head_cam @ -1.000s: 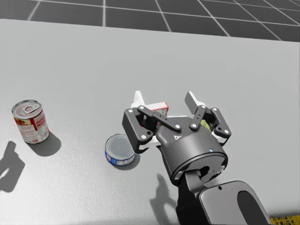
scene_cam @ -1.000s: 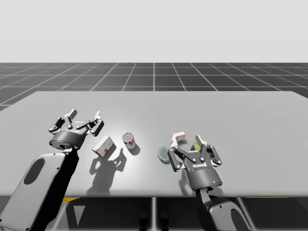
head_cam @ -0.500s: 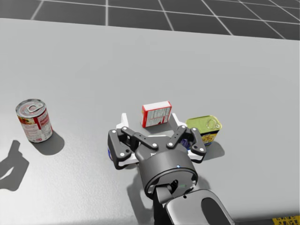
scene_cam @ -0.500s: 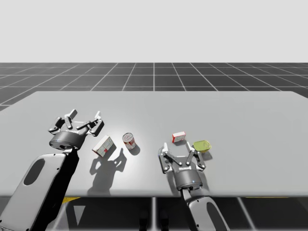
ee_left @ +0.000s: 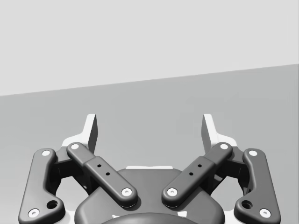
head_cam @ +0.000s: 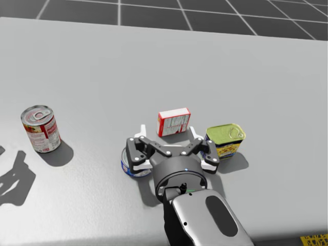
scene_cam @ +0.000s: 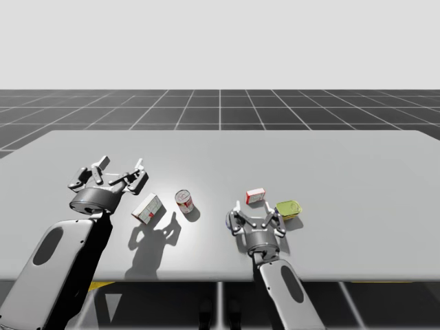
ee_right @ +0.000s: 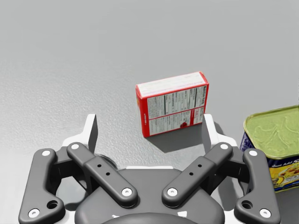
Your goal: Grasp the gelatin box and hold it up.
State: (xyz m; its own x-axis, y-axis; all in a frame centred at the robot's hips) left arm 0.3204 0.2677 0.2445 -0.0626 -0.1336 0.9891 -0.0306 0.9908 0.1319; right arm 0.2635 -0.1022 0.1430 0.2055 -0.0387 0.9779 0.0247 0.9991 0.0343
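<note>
Starting at the near edge of the desk [scene_cam: 344, 172], the right gripper [scene_cam: 256, 218] is seen low over the surface with its fingers spread wide and nothing clasped between them. A flat blue round can [head_cam: 126, 165] is partly hidden under the gripper's left side in the head view.

The gelatin box [ee_right: 172, 102] is found just ahead of the fingertips, standing on its long edge on the desk and slightly skewed. Its near face is framed in red, and two white panels of fine black print are shown on it, too small to be read. Whether the nearer corner of the box touches the finger beside it cannot be told. A rectangular can [ee_right: 273, 140] with a green lid and blue and yellow sides is set just beside the box, on its right; a strip of lettering on its side is not legible.

Farther left, a red and white round can [scene_cam: 183, 202] is stood upright, well apart from the gelatin box. A white and red box [scene_cam: 148, 207] is laid beside it. The left gripper [scene_cam: 122, 168] is held beyond that box, fingers released and parted, with nothing between them.

The desk is plain matte grey and dark shadows are cast on it. Beyond it, a dark gridded floor [scene_cam: 220, 110] is spread under a pale, featureless backdrop.
</note>
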